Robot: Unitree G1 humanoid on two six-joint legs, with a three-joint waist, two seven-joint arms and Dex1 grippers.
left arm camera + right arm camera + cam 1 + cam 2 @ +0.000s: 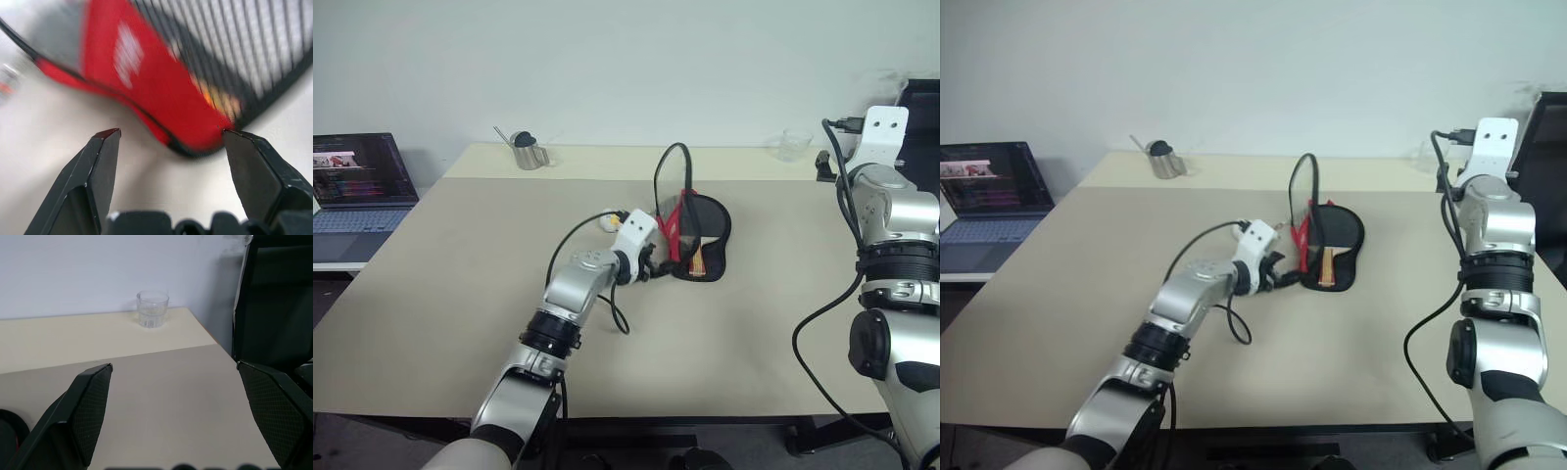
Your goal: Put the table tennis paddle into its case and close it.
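- Currently, left gripper (168, 134) stands partly open, empty; case (703, 240) lies directly ahead, red flap between the fingers.
- Right gripper (173, 369) open, empty, well apart.

Bright, even light, soft shadows; the case (146, 83) blurs close to the left wrist camera.

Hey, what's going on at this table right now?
A two-armed robot is packing a table tennis paddle into its case in the middle of the table. The paddle lies inside the case, whose flap stands open. The left gripper, open, is at the case's red edge. The right gripper, open, is raised off to the side, facing a glass at the table's far corner.
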